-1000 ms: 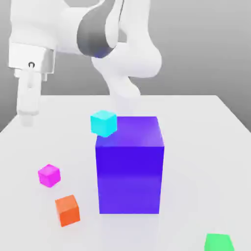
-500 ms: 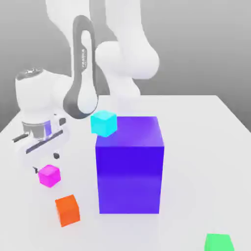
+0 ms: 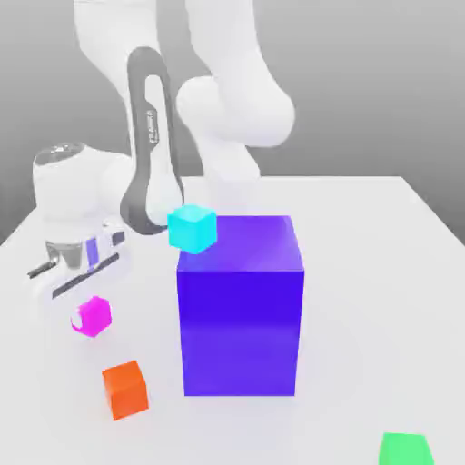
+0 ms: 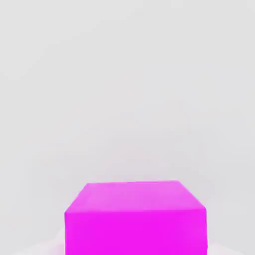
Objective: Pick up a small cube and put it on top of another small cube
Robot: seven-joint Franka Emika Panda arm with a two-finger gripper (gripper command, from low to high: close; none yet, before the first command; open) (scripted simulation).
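The small magenta-pink cube (image 3: 96,316) sits low at the exterior view's left, slightly tilted and just off the white table (image 3: 372,272). My gripper (image 3: 88,315) hangs straight down from the white hand (image 3: 77,259) and is shut on this cube. In the hand view the same magenta cube (image 4: 134,219) lies close under the camera. An orange cube (image 3: 125,389) rests on the table just in front of it. A cyan cube (image 3: 192,227) shows at the upper left corner of the big blue-purple block (image 3: 241,304).
The tall blue-purple block stands mid-table, to the right of the gripper in the exterior view. A green cube (image 3: 404,450) lies at the front right edge. The arm's white links (image 3: 232,100) rise behind the block.
The hand came down over the magenta cube from high at the left, then its fingers closed on it. The cube has since risen a little and tilted. The other cubes have not moved.
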